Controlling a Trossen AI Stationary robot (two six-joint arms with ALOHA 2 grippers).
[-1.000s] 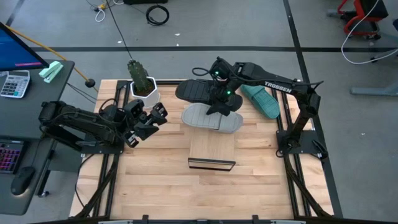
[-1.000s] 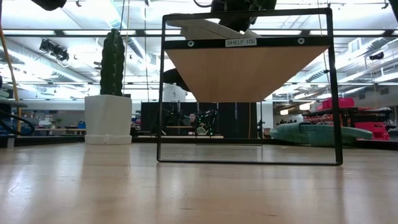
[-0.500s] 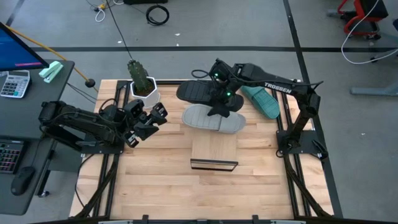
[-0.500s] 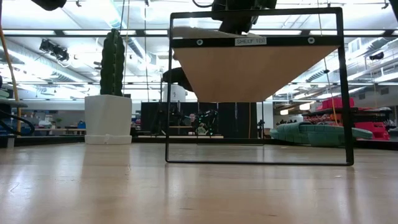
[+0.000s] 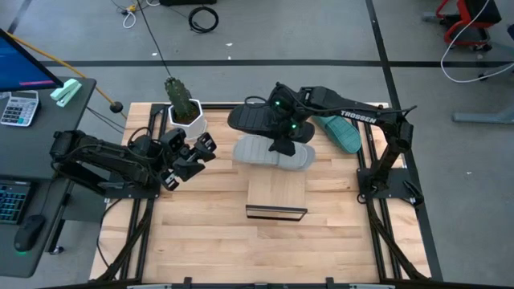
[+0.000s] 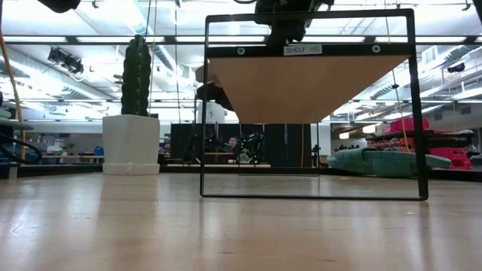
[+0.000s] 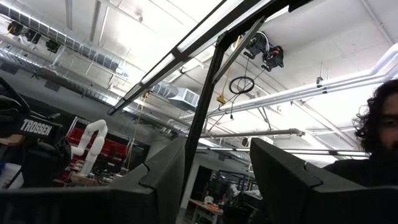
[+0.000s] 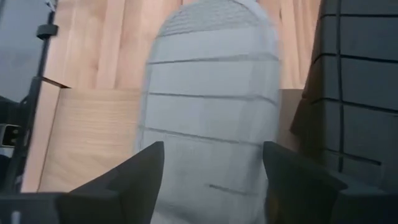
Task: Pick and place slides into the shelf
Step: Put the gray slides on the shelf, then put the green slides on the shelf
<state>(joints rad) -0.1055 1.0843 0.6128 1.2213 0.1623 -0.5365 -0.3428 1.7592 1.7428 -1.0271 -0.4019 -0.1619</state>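
The light grey slide (image 5: pixel 259 150) lies crosswise on the far end of the light-wood shelf (image 5: pixel 275 191), its sole on the board (image 8: pixel 93 137). My right gripper (image 5: pixel 281 142) is over it, part open around it. The black slide (image 5: pixel 250 119) rests on the table just beyond it, and the teal slide (image 5: pixel 340 133) lies near the right edge (image 6: pixel 376 162). In the low view the shelf (image 6: pixel 301 83) stands as a raised board in a black frame. My left gripper (image 5: pixel 195 155) waits, open, at the table's left, beside the plant. My right gripper (image 8: pixel 212 149) has the grey slide's ribbed upper (image 8: pixel 211 124) between its two fingers (image 8: pixel 134 177), which lie across the slide's width. It comes from above, slanting from the far right. The slide lies flat on the shelf's board.
A cactus in a white pot (image 5: pixel 185 114) stands at the far left of the table (image 6: pixel 132 143). Bare slatted tabletop (image 5: pixel 209 233) lies near and left of the shelf. A desk with keyboard and calculator is left of the table. A person shows in the left wrist view (image 7: pixel 379 130).
My right gripper has moved down with the grey slide. The slide, tilted above the shelf's top a second ago, now lies low on the board. The shelf itself has slid slightly toward the table's right.
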